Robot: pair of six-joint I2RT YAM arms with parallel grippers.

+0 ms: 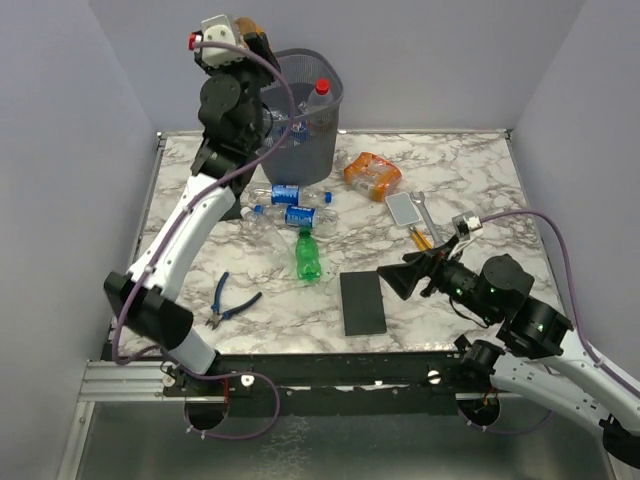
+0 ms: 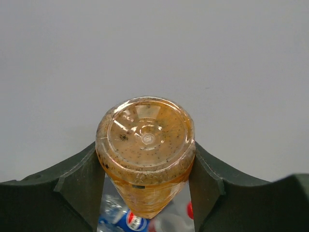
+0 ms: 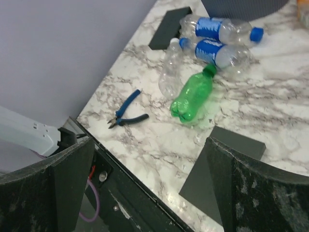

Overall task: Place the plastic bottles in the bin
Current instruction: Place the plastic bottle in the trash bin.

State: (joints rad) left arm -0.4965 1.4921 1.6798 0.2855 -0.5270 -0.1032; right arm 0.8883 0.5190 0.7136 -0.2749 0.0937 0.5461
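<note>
My left gripper (image 2: 145, 181) is shut on an orange bottle (image 2: 145, 145), held base toward the camera with its neck pointing down. In the top view the left gripper (image 1: 255, 42) is high at the left rim of the wire-mesh bin (image 1: 312, 150). Bottles lie inside the bin, one with a red cap (image 1: 322, 87) and one with a blue label (image 2: 133, 221). Two blue-labelled clear bottles (image 1: 285, 193) (image 1: 302, 217) and a green bottle (image 1: 309, 255) lie on the table in front of the bin. Another orange bottle (image 1: 372, 175) lies to the bin's right. My right gripper (image 1: 395, 278) is open and empty above the table's front.
Blue-handled pliers (image 1: 232, 303) lie at the front left. A black slab (image 1: 361, 302) lies under my right gripper (image 3: 149, 183); another slab (image 3: 169, 28) lies at the left. A small silver mirror-like plate (image 1: 404, 209) and a tool (image 1: 425, 228) lie at the right.
</note>
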